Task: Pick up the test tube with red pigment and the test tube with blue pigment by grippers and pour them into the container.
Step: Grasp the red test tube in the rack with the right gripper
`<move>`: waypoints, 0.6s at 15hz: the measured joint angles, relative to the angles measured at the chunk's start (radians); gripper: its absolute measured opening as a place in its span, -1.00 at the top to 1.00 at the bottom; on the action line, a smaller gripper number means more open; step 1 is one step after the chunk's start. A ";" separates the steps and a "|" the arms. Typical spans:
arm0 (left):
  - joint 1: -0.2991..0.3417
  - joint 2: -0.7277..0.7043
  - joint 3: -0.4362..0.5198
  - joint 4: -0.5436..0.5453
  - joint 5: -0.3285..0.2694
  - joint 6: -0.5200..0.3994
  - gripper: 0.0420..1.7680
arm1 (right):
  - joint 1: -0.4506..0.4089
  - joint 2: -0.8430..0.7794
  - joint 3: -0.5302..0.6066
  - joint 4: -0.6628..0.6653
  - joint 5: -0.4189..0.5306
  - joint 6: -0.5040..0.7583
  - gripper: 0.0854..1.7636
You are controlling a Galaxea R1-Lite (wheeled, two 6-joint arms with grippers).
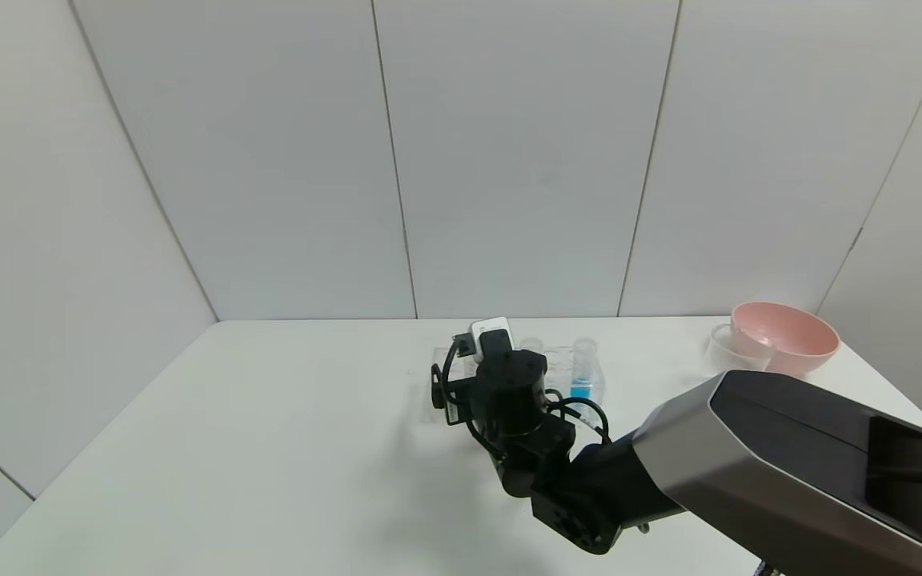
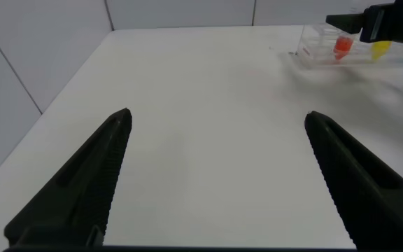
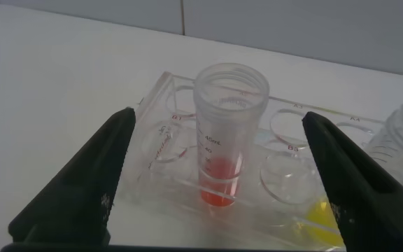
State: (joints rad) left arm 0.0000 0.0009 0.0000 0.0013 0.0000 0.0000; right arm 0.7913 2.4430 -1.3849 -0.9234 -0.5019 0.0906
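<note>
1. The right hand (image 3: pixel 215 175) is stretched out over the white surface (image 1: pixel 269 448), at the left end of the clear tube rack (image 3: pixel 166 150). Its two black fingers (image 3: pixel 82 189) are spread wide and hold nothing.
2. The red tube (image 3: pixel 226 133) stands upright in a hole of the rack, between the open fingers of the right hand. Neither finger touches it. It has an open top, printed marks on its side, and orange-red liquid at its bottom.
3. The blue tube (image 1: pixel 583 370) stands upright in the same rack, toward its right end, with bright blue liquid in its lower part.
4. A tube with yellow liquid (image 2: pixel 380 49) sits in the rack between the red one and the blue one.
5. The left hand (image 2: pixel 215 182) is held above a bare stretch of the surface, well apart from the rack. Its fingers are wide open and hold nothing.
6. The clear cup (image 1: pixel 729 350) stands near the far right corner of the surface, just beside the pink bowl (image 1: pixel 785 334) and on the bowl's left. I cannot tell if they touch.
7. Pale wall panels (image 1: pixel 509 160) rise behind the surface.
</note>
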 joint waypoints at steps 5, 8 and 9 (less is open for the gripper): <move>0.000 0.000 0.000 0.000 0.000 0.000 -1.00 | -0.005 0.009 -0.023 0.001 0.002 -0.007 -0.94; 0.000 0.000 0.000 0.000 0.000 0.000 -1.00 | -0.007 0.004 -0.022 0.000 -0.004 -0.007 -0.38; 0.000 0.000 0.000 0.000 0.000 0.000 -1.00 | -0.005 -0.001 -0.018 -0.001 -0.004 -0.007 -0.20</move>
State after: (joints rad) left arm 0.0000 0.0009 0.0000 0.0009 0.0000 0.0000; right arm 0.7860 2.4415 -1.4028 -0.9243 -0.5062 0.0834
